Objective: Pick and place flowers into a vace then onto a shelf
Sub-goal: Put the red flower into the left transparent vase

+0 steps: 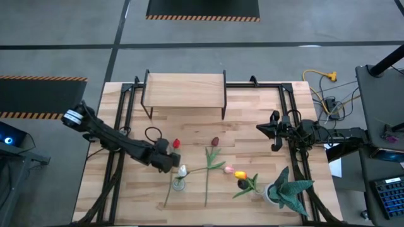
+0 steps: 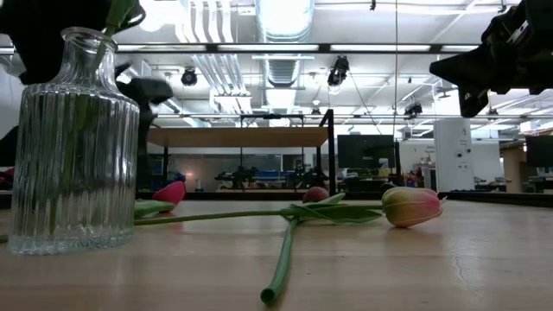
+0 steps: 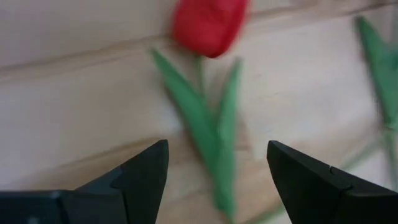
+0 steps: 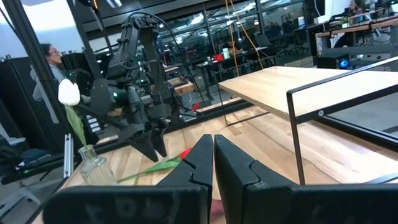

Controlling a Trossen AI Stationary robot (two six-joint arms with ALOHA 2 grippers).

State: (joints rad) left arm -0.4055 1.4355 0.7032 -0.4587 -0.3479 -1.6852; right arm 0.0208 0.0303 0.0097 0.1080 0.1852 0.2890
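Pale wooden worktop (image 1: 252, 126) carries the flowers loose. The red tulip (image 1: 176, 144) lies flat, head toward the shelf (image 1: 184, 85) and stem running back toward the glass vase (image 1: 180, 184), where a white tulip (image 1: 182, 170) already stands. The left gripper (image 3: 217, 180) hangs over that stem with jaws spread, apparently lining up a grasp. The right gripper (image 4: 213, 163) waits near the right edge, jaws pressed together on nothing.

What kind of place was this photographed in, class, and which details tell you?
Probably a robotics lab or workshop: hazard-striped floor mats around the table, exposed ceiling ducts overhead, and benches with monitors in the room beyond.
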